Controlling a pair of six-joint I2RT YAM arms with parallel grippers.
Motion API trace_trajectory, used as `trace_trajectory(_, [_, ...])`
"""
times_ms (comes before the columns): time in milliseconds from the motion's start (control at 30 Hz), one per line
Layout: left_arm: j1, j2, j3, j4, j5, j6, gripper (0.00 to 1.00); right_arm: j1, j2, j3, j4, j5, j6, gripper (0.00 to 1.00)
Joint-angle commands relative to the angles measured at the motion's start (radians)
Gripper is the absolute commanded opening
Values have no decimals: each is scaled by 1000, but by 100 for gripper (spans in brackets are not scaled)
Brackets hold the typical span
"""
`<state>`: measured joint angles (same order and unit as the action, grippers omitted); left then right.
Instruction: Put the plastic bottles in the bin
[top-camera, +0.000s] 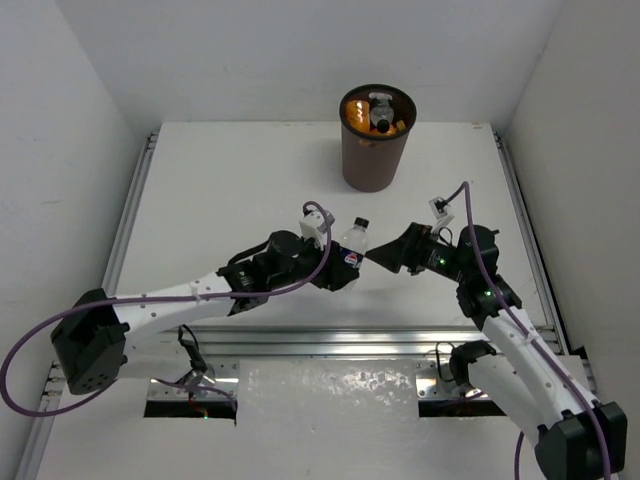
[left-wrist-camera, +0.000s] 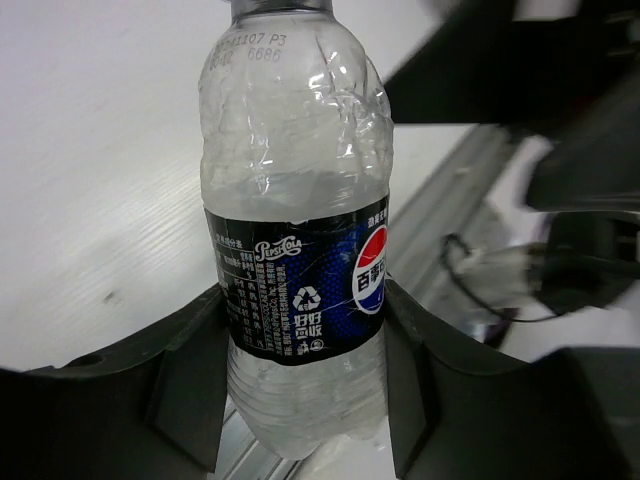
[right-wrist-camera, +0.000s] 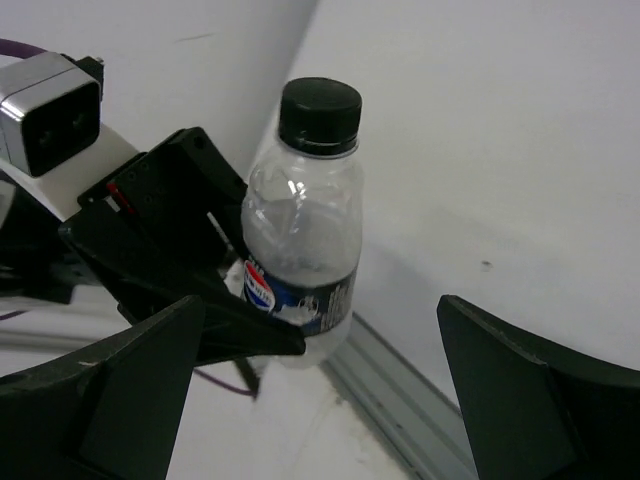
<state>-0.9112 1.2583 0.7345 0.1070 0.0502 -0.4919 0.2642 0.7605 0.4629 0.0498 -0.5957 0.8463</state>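
Note:
A clear plastic bottle (top-camera: 354, 244) with a dark cap and a blue Pepsi label is held upright in my left gripper (top-camera: 345, 268), shut on its lower body. In the left wrist view the bottle (left-wrist-camera: 300, 230) sits between the two fingers (left-wrist-camera: 190, 390). My right gripper (top-camera: 385, 253) is open and empty, just right of the bottle; its view shows the bottle (right-wrist-camera: 300, 230) ahead between its spread fingers (right-wrist-camera: 130, 390). The dark brown bin (top-camera: 376, 140) stands at the table's back centre, with orange bottles and a clear one inside.
Metal rails (top-camera: 330, 340) run along the table's near edge and both sides. White walls enclose the table on the left, right and back.

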Motion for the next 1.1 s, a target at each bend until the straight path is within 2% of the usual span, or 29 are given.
trace_trajectory(0, [-8, -30, -44, 284, 216, 47, 0, 9, 14, -13, 309, -150, 177, 99])
trace_trajectory(200, [-8, -51, -84, 413, 316, -2, 0, 122, 69, 26, 268, -107, 113, 99])
trace_trajectory(233, [-8, -48, -84, 428, 351, -14, 4, 157, 82, 36, 272, -101, 105, 94])
trace_trajectory(267, [-8, -46, -83, 448, 364, -22, 9, 170, 106, 39, 274, -107, 93, 86])
trace_trajectory(333, [-8, -50, -73, 451, 372, -28, 12, 181, 123, 43, 283, -125, 96, 64])
trace_trajectory(367, [-8, -51, -69, 448, 369, -30, 14, 182, 128, 40, 295, -125, 103, 44])
trace_trajectory(400, [-8, -56, -67, 435, 360, -27, 23, 182, 126, 37, 301, -125, 103, 21])
trace_trajectory(433, [-8, -66, -64, 424, 334, -25, 33, 182, 120, 34, 298, -103, 103, 4])
trace_trajectory(467, [-8, -71, -57, 377, 309, -22, 47, 181, 112, 34, 280, -81, 90, 0])
trace_trajectory(500, [-8, -77, -46, 328, 277, -14, 78, 182, 96, 46, 259, -66, 79, 0])
trace_trajectory(533, [-8, -85, -12, 275, 181, -8, 89, 181, 88, 63, 224, -41, 54, 0])
trace_trajectory(567, [-8, -88, 9, 132, 110, -7, 95, 179, 82, 86, 126, 44, -14, 0])
trace_trajectory(600, [-8, -92, 34, 50, 40, -11, 97, 179, 77, 142, 80, 98, -51, 0])
trace_trajectory(633, [-8, -108, 77, -26, -121, -25, 98, 179, 83, 176, -4, 156, -90, 0])
trace_trajectory(667, [-8, -117, 100, -217, -209, -42, 98, 178, 94, 213, -45, 285, -161, 0])
trace_trajectory(700, [-8, -129, 120, -309, -290, -65, 99, 169, 114, 303, -98, 348, -194, 0])
trace_trajectory(733, [-6, -160, 152, -387, -431, -107, 100, 159, 166, 357, -140, 402, -226, 0])
trace_trajectory(767, [-6, -178, 164, -534, -488, -122, 100, 144, 196, 406, -198, 442, -281, 0])
trace_trajectory(800, [-5, -219, 184, -605, -580, -151, 100, 113, 230, 509, -217, 501, -305, 0])
trace_trajectory(867, [-3, -259, 204, -779, -645, -165, 100, 74, 342, 607, -232, 539, -355, 0])
trace_trajectory(933, [-3, -319, 224, -864, -700, -149, 100, 24, 429, 761, -229, 589, -381, 0])
trace_trajectory(967, [-3, -338, 226, -915, -708, -134, 100, 12, 527, 810, -214, 593, -415, 0])
trace_trajectory(1000, [-3, -358, 220, -929, -711, -116, 100, -6, 578, 914, -206, 617, -427, 0])
trace_trajectory(1067, [-3, -414, 204, -944, -730, -97, 100, -20, 689, 1021, -185, 645, -475, 0])
